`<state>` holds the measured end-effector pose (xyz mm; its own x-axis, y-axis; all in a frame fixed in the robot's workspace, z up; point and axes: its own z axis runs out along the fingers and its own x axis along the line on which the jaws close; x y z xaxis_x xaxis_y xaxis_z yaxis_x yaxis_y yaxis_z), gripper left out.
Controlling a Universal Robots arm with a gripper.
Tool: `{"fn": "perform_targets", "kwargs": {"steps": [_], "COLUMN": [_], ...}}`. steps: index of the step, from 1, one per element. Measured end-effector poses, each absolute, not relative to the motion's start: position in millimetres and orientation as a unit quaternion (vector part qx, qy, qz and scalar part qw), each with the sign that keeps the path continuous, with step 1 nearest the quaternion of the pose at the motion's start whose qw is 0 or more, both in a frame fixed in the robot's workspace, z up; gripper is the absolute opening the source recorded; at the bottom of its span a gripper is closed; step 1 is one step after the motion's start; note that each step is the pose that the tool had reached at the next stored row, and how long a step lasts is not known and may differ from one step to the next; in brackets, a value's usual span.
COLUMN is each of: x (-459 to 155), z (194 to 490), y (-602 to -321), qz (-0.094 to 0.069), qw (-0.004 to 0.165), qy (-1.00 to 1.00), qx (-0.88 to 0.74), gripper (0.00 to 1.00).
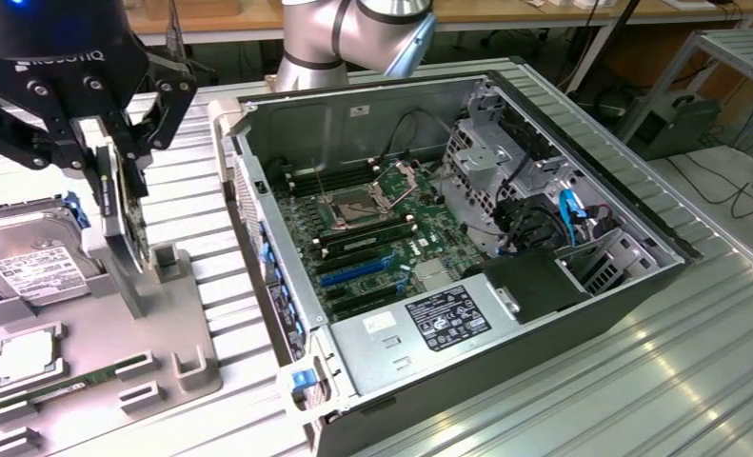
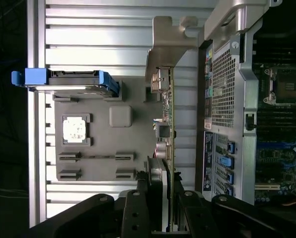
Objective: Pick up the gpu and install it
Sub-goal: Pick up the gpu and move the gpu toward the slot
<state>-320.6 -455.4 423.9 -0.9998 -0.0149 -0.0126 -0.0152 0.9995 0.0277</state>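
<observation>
Currently the gripper (image 1: 112, 164) pinches the gpu (image 1: 120, 238) upright at the exterior view's left; judged light, stiff, fragile, best held by its flat faces.

Thin dark gpu card (image 1: 122, 257) with silvery bracket end, upright on edge, clamped in the pincer (image 1: 116, 176), over grey holder tray (image 1: 192, 324)

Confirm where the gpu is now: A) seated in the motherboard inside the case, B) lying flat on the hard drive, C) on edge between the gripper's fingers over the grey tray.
C: the gpu stands on edge, clamped in the gripper above the grey tray, outside the case.
</observation>
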Motion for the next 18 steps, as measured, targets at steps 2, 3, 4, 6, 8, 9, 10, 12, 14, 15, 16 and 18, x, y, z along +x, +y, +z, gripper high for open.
{"fn": "perform_targets", "kwargs": {"steps": [2,3,4,6,8,9,10,12,14,15,16,18], "x": [-321,-321,-320,-317,-312,-309,-306,-299,-293,-290,-287,-282], "z": [424,424,424,424,424,424,424,424,424,424,424,424], "y": [-455,-455,-455,-455,-455,-455,-455,-455,-455,-455,-455,-455], "qz": [0.014,0.014,0.014,0.014,0.014,0.014,0.014,0.014,0.014,0.014,0.014,0.014], "qw": [0.006,0.006,0.006,0.006,0.006,0.006,0.006,0.006,0.006,0.006,0.006,0.006], "qy": [1.0,1.0,1.0,1.0,1.0,1.0,1.0,1.0,1.0,1.0,1.0,1.0], "qx": [-0.008,-0.008,-0.008,-0.008,-0.008,-0.008,-0.008,-0.008,-0.007,-0.008,-0.008,-0.008], "gripper": [0.28,0.28,0.28,0.28,0.28,0.28,0.28,0.28,0.28,0.28,0.28,0.28]}}
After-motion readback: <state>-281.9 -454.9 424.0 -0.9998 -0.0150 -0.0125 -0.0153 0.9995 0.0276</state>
